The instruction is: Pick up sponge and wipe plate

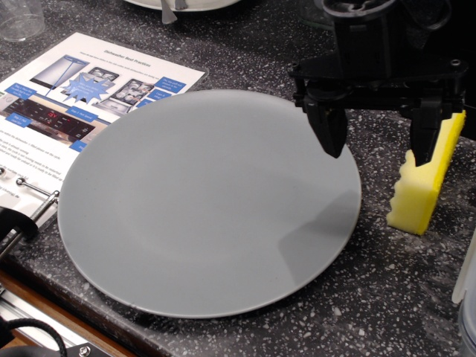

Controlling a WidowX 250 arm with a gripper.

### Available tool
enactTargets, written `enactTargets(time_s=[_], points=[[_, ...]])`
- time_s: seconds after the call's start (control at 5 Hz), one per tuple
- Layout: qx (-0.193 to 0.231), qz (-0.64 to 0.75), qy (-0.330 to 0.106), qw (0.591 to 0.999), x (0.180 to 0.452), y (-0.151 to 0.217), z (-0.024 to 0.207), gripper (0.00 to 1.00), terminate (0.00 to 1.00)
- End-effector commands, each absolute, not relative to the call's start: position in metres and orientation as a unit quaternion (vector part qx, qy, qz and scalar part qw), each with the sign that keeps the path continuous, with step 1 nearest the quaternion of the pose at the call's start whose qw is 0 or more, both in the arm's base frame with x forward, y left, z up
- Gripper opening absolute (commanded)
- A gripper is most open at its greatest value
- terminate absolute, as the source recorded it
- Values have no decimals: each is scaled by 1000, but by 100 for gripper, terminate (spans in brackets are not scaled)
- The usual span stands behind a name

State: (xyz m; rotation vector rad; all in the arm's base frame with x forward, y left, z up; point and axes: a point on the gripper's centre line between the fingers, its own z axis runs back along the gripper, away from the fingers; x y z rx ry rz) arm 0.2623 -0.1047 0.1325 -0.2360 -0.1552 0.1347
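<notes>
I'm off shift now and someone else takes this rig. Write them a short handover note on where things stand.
Gripper: open, empty, hanging above the plate's right edge, just left of the sponge.
Sponge: on the counter right of the plate, standing on its long edge, wavy side toward the plate, not grasped.
Plate: flat on the counter, looks bare.
Done: nothing yet.
Left: grasp the sponge, wipe the plate.

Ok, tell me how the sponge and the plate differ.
The sponge is bright yellow; the plate is matte grey. The sponge is a small block with one wavy side, while the plate is round, flat and far wider. The sponge stands on its edge, the plate lies flat. Both rest on the dark speckled counter, side by side.
</notes>
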Motion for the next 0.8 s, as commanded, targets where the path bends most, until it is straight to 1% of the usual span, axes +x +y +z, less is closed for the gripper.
enactTargets(time_s=[0.0, 0.2, 0.4, 0.6], points=[[-118, 67, -77, 988, 262, -105, 132, 100, 0], [-115, 74, -84, 987, 285, -115, 132, 100, 0], [-108, 77, -85, 987, 309, -124, 122, 100, 0], [-100, 73, -84, 989, 323, -135, 113, 100, 0]])
